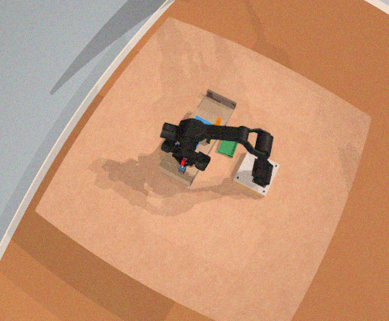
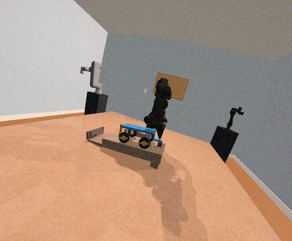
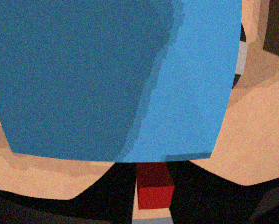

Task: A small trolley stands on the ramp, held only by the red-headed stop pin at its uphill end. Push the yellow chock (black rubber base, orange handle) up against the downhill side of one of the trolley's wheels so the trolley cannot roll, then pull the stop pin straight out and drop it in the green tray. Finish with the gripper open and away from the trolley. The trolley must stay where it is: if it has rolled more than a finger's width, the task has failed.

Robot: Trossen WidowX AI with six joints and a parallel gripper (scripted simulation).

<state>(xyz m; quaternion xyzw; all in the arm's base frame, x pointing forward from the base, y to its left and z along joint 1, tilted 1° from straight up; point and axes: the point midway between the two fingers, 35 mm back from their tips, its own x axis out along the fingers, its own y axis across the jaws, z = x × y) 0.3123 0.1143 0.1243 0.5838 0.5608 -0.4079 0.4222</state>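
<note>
Stop pin (image 3: 154, 188) | red head clamped between fingers | at blue trolley's (image 3: 110, 56) uphill end

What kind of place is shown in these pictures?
Probably a robot test room or laboratory. A black arm works on a large wooden table, and two other small robot arms stand on black pedestals beside plain walls.

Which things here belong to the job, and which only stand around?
For the job: trolley, ramp, chock, stop pin between the jaws of the gripper, green tray.
Standing around: grey arm and small black arm on black stands, brown wall board.
</note>
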